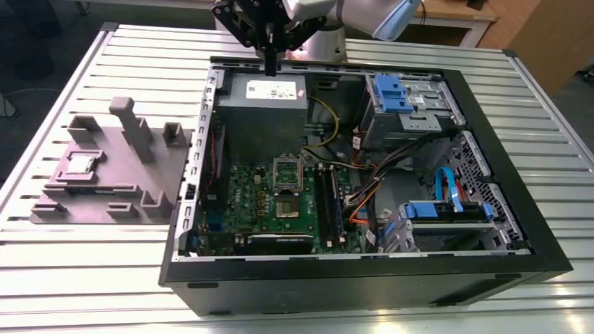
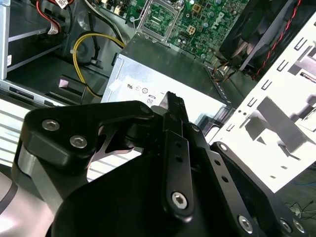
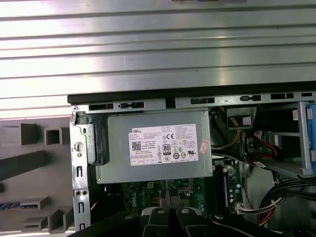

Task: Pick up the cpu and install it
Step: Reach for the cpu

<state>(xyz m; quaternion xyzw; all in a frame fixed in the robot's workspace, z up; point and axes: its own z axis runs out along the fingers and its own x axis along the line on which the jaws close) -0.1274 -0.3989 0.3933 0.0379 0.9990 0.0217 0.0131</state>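
Note:
The cpu [image 1: 82, 164], a small silver square chip, lies in a recess of the grey fixture block [image 1: 111, 188] on the exterior view's left, outside the computer case. My gripper [image 1: 271, 67] hangs over the case's far edge, above the grey power-supply box [image 1: 263, 104], well away from the cpu. Its fingers [image 2: 174, 106] are shut together with nothing between them. On the green motherboard sits the open cpu socket [image 1: 288, 184], with its frame [image 2: 160, 15] showing in the second wrist view beyond the power supply.
The black open case [image 1: 371, 278] fills the table's middle, with cables, blue drive brackets [image 1: 390, 94] and a second blue bracket [image 1: 446, 209] on the exterior view's right. The fixture carries tall grey posts [image 1: 125, 122]. Ribbed aluminium tabletop [image 1: 93, 278] surrounds everything.

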